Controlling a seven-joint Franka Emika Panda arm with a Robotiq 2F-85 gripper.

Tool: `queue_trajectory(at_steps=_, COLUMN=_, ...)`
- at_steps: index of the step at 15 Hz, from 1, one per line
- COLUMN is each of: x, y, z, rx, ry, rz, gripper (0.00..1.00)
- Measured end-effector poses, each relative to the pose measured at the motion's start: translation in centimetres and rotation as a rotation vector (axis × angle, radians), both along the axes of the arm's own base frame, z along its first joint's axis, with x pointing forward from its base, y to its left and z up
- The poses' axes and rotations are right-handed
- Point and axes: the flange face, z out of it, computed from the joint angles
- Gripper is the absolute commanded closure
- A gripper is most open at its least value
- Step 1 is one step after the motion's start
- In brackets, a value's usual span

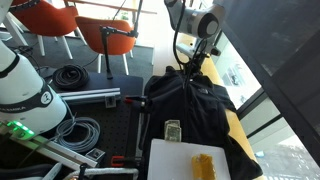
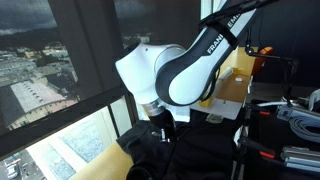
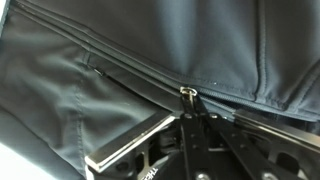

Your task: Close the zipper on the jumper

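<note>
The black jumper (image 1: 200, 108) lies spread on the table and reaches its far edge by the window; it also shows in an exterior view (image 2: 185, 160). In the wrist view the jumper (image 3: 90, 80) fills the frame. The zipper (image 3: 130, 66) runs across it as a thin dark line, with its metal pull (image 3: 187, 94) at my fingertips. My gripper (image 3: 190, 108) is shut on the zipper pull. In both exterior views the gripper (image 1: 192, 68) (image 2: 160, 128) points down onto the garment's far end.
A white sheet (image 1: 175, 160) with a yellow block (image 1: 203, 165) lies at the table's near end, a small device (image 1: 173, 130) beside it. Coiled black cables (image 1: 70, 75) and orange chairs (image 1: 108, 35) stand to the side. A window (image 2: 60, 90) is close by.
</note>
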Motion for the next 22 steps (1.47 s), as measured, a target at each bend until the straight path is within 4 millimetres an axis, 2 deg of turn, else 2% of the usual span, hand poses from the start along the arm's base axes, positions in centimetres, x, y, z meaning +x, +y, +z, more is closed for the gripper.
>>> queue_trajectory(at_steps=4, x=0.3, y=1.7, z=-1.1, rx=-0.002, ry=-0.012, rz=-0.011, gripper=0.99)
queue_trajectory(at_steps=9, x=-0.4, y=5.1, z=-1.7, rx=-0.015, ry=-0.027, rz=-0.001, gripper=0.99)
queue_trajectory(at_steps=18, x=-1.6, y=10.2, z=-2.3, rx=-0.005, ry=-0.058, rz=0.045, gripper=0.99)
queue_trajectory(at_steps=22, x=-1.8, y=11.7, z=-1.6, rx=-0.003, ry=-0.074, rz=0.064, gripper=0.99)
